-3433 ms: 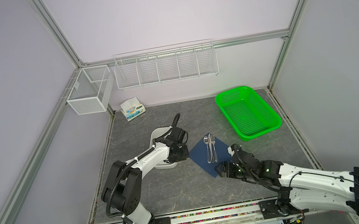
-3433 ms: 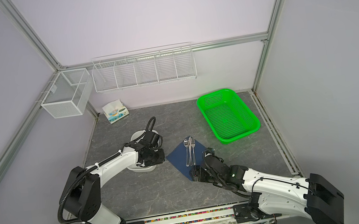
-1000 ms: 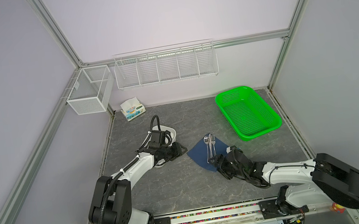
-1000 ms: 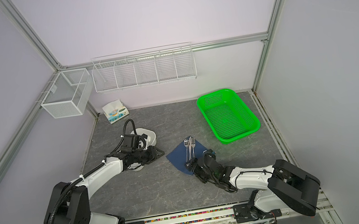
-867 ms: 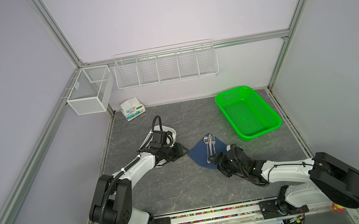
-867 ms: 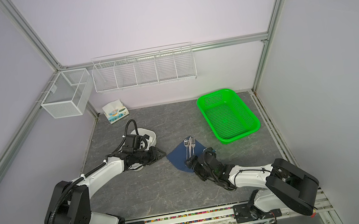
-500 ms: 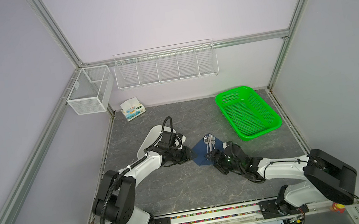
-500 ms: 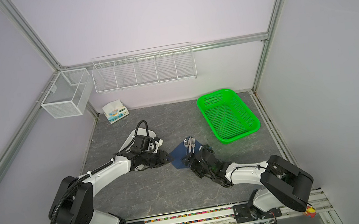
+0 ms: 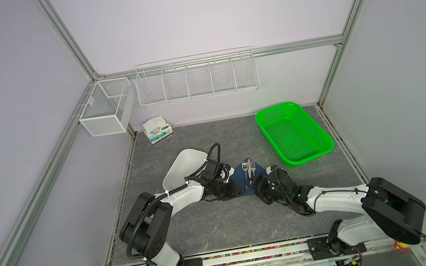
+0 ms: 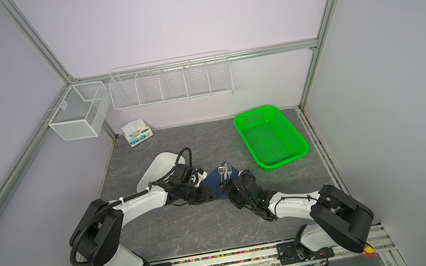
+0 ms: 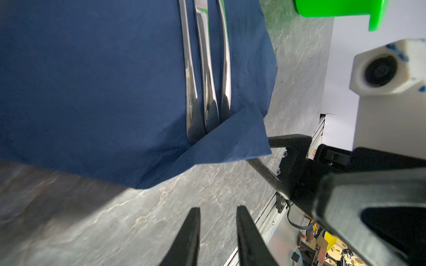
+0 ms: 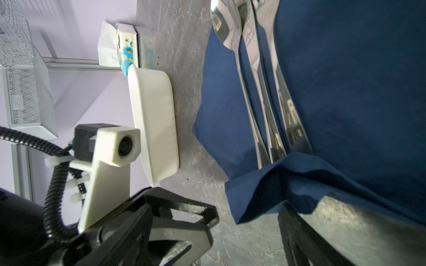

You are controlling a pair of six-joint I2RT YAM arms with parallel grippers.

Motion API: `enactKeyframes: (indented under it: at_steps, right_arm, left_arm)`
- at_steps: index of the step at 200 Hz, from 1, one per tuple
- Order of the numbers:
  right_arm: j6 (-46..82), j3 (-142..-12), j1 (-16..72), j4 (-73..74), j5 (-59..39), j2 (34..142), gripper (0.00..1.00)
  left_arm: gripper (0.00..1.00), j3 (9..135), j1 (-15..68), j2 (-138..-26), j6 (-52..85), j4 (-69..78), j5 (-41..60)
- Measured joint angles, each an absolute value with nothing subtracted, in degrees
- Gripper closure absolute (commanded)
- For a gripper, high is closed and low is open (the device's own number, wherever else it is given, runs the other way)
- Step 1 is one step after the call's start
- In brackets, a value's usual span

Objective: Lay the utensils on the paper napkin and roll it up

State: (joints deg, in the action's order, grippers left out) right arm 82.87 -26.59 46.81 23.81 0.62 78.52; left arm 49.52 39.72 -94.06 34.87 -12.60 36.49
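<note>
Clearly my left gripper [image 11: 217,208] is barely parted, my right gripper [image 9: 255,184] wide, both empty. Tugging the paper napkin's [image 11: 92,80] folded corner unevenly could spill the utensils [image 11: 205,69].

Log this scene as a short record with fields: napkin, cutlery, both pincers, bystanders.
Napkin: dark navy blue paper napkin on the grey marbled tabletop, near corner folded over the handle ends.
Cutlery: three shiny silver metal utensils, side by side on the napkin.
Left pincer: slightly open, empty, just short of the napkin.
Right pincer: open wide at the folded corner.
Bystanders: white plastic tub, green mesh basket, tissue pack.
</note>
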Motion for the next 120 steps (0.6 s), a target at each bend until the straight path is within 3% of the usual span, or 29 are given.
enactKeyframes:
  at_steps: [74, 120]
  right_arm:
    - [81.17, -26.33, 46.30, 22.04, 1.28, 74.11, 0.09]
    - [77.56, -26.65, 46.15, 9.69, 3.97, 65.32, 0.34]
  left_arm:
    - [0.73, 52.49, 40.32, -99.81, 40.42, -6.28, 34.44]
    - [0.74, 53.69, 40.32, -101.91, 42.04, -5.17, 33.23]
